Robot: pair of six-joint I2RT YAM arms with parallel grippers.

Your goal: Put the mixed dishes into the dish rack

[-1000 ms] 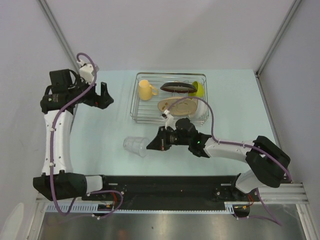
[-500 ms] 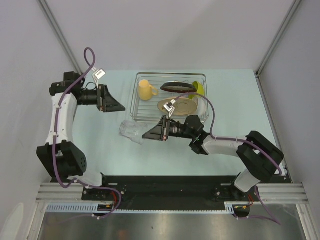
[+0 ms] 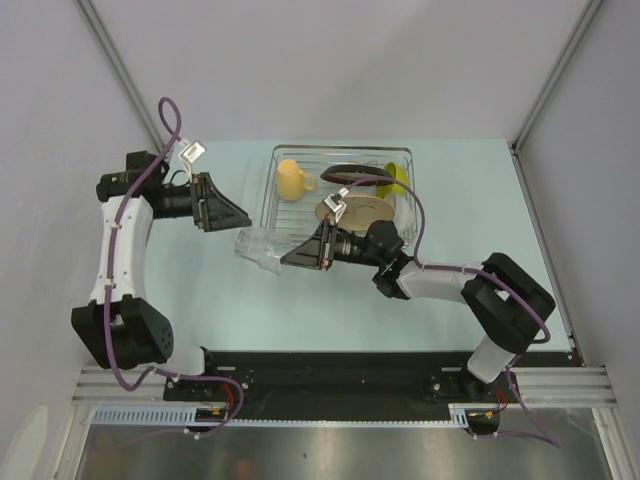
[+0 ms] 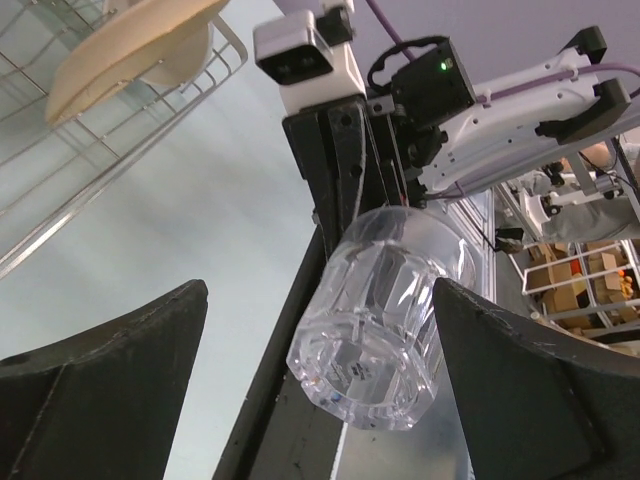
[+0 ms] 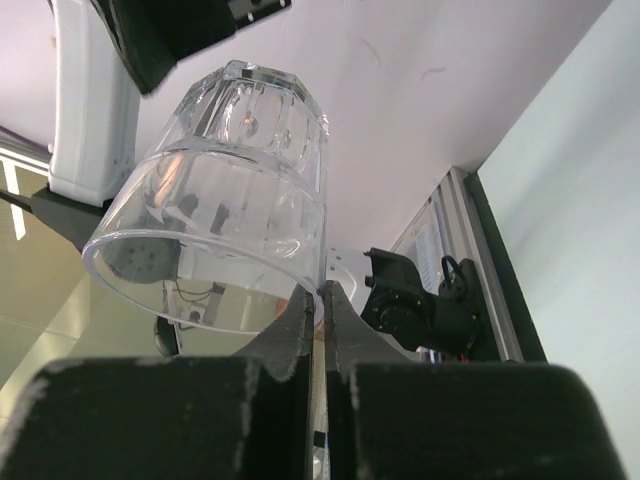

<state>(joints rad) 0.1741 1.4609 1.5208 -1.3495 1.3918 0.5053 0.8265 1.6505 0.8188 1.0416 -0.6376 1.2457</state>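
The left arm (image 3: 115, 250) rises by the left edge of the table (image 3: 480, 200), and the left gripper (image 3: 238, 215) points inward with jaws wide apart. The right arm (image 3: 440, 282) stretches to the left well above the table, and the right gripper (image 3: 287, 258) seems to pinch the rim of the small clear glass (image 3: 256, 248).
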